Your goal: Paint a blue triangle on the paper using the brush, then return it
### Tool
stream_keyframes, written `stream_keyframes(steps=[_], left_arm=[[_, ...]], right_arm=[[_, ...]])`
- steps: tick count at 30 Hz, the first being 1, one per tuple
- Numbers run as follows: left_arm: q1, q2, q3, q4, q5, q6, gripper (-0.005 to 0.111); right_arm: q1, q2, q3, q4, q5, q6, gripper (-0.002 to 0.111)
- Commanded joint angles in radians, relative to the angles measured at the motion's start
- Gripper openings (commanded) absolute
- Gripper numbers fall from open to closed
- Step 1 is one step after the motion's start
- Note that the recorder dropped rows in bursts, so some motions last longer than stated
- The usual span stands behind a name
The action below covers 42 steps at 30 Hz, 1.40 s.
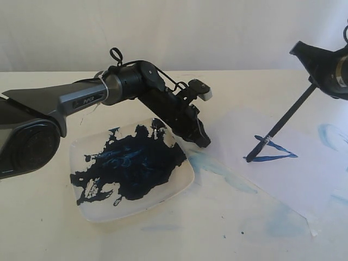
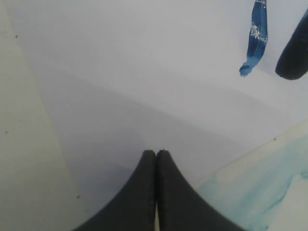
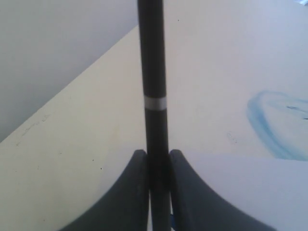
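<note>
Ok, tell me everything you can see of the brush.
The brush is a long, thin black stick with a narrow silver band and a tip dark with blue paint. It leans at a tilt, its upper end clamped in the right gripper, its tip down on the paper at a corner of the blue triangle.

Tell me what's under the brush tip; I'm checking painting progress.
The brush tip meets the paper at a corner of the blue triangle. The spot beneath the bristles is covered.
</note>
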Motion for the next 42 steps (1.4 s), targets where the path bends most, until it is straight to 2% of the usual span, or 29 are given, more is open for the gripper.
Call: stream_keyframes(steps=[1, 5, 10, 42], left_arm=[[0.001, -0.001, -0.002, -0.005, 0.033, -0.005, 0.0], [0.001, -0.001, -0.002, -0.005, 0.033, -0.005, 0.0], [0.001, -0.001, -0.002, -0.005, 0.033, -0.005, 0.0], [0.001, -0.001, -0.002, -0.005, 0.033, -0.003, 0.0]], right_arm=[[-0.003, 0.019, -0.005, -0.008, -0.007, 0.013, 0.0], [-0.003, 0.024, -0.005, -0.136, 0.029, 0.143, 0.0], [-0.003, 0.025, -0.005, -0.203, 0.034, 0.195, 0.0], [-0.003, 0.042, -0.005, -0.206, 0.036, 0.216, 0.0]])
